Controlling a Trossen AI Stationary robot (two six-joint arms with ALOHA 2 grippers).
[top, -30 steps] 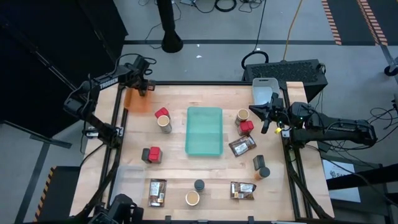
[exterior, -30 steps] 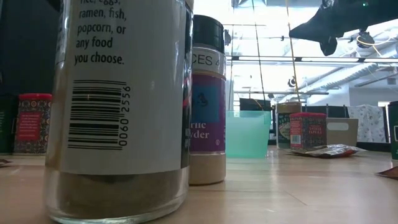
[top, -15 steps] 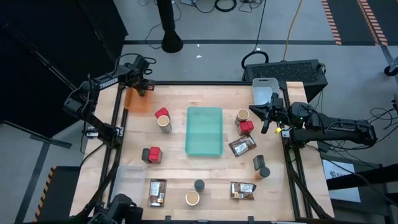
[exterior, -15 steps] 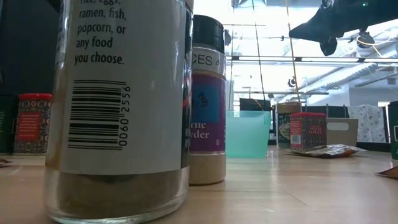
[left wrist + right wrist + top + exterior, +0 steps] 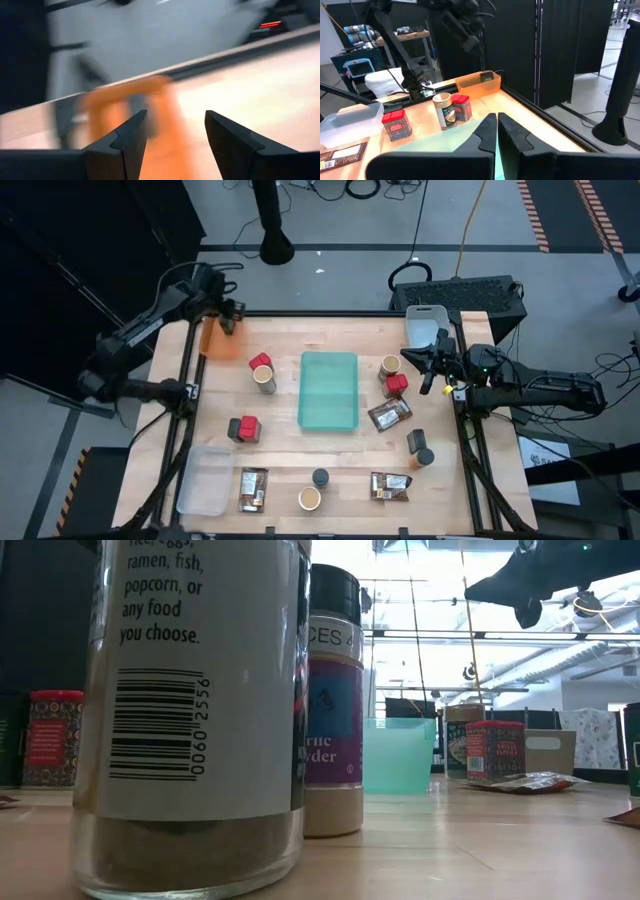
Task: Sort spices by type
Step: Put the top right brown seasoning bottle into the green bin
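Note:
The spices stand scattered around the teal tray (image 5: 329, 390): red boxes (image 5: 261, 362) (image 5: 248, 428) (image 5: 397, 384), tan jars (image 5: 265, 379) (image 5: 390, 365) (image 5: 309, 498), dark packets (image 5: 253, 488) (image 5: 390, 485) (image 5: 389, 414) and black jars (image 5: 320, 477) (image 5: 425, 457). My left gripper (image 5: 229, 314) (image 5: 175, 117) hangs open above the far end of the orange tray (image 5: 218, 340) (image 5: 125, 120), with nothing between its fingers. My right gripper (image 5: 428, 376) (image 5: 496, 125) is shut and holds still in the air at the table's right edge, pointing level toward the left.
A pale blue bin (image 5: 425, 325) sits at the far right corner, and a clear tray (image 5: 205, 480) at the near left. In the low view, two tall jars (image 5: 190, 710) (image 5: 333, 700) stand close in front of the camera.
My left gripper has risen from the orange tray's far end and drawn back a little toward the table's far left corner, while its arm has swung outward past the left edge. The orange tray stays where it was. My right arm has kept still.

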